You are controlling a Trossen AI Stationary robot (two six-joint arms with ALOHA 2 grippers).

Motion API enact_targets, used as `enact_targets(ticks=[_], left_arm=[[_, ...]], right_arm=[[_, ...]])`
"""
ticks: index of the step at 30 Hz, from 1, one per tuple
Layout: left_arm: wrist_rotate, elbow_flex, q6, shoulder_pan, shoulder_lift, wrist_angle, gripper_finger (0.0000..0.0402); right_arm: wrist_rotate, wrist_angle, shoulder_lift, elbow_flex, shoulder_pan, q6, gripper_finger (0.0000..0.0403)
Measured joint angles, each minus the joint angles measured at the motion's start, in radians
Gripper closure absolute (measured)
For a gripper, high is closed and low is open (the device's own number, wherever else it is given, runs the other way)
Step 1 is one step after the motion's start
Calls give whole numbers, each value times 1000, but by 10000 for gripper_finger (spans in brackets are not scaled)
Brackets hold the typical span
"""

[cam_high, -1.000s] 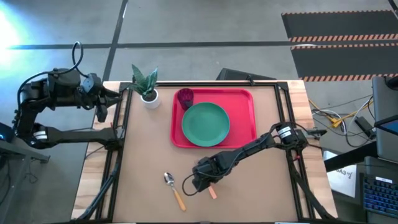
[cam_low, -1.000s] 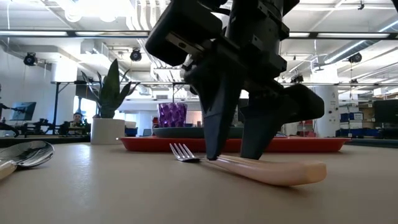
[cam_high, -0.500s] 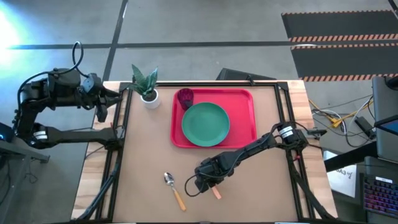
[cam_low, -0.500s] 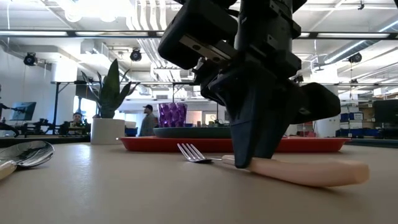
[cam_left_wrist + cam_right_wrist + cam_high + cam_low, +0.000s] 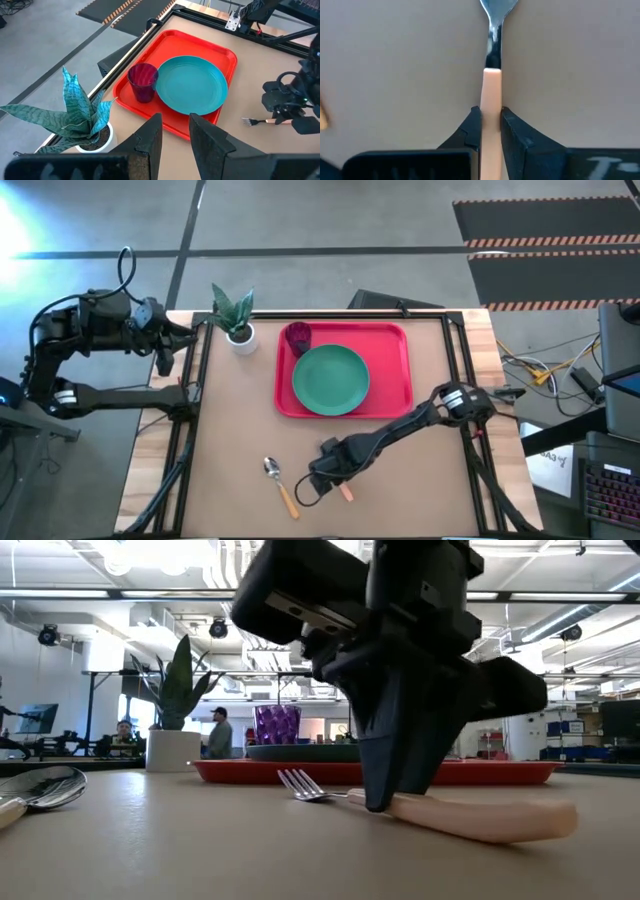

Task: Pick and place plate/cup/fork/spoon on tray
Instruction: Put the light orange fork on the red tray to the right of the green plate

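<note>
The fork (image 5: pixel 440 815) lies on the table near its front edge. My right gripper (image 5: pixel 491 120) is over it and shut on its light orange handle. The silver tines (image 5: pixel 248 121) point toward the table's far side, slightly left. The spoon (image 5: pixel 278 480) lies on the table left of the fork. The teal plate (image 5: pixel 330 378) and the purple cup (image 5: pixel 298 337) stand on the red tray (image 5: pixel 395 340) at the table's far middle. My left gripper (image 5: pixel 175 135) hangs open over the table's far left corner, holding nothing. My right gripper pinches the fork's handle (image 5: pixel 491 97) between its two fingers, close to the end where the metal neck begins. One finger is on each long side. The fingers (image 5: pixel 385 780) come from above, pointing down. The fork lies on the table, its free handle end (image 5: pixel 540 823) behind the fingers.
A small white pot with a green plant (image 5: pixel 238 330) stands at the far left, beside the tray. Bare brown tabletop lies between the tray's near rim and the fork. Black frame rails (image 5: pixel 185 430) run along the table's left and right sides.
My right gripper has shut on the fork's handle; a second ago its two fingers stood apart on either side of it. The fork has shifted a little along the table, toward the right edge, and still lies flat.
</note>
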Motion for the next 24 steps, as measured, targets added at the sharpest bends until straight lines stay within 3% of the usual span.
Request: enact_targets(ticks=[11,18,24], left_arm=[[0,0,0,0,0,0,322],[0,0,0,0,-1,0,322],[0,0,0,0,0,0,322]], right_arm=[[213,-375,3,291,17,33,373],[240,-691,3,345,8,60,373],[322,-711,-51,344,-27,49,373]])
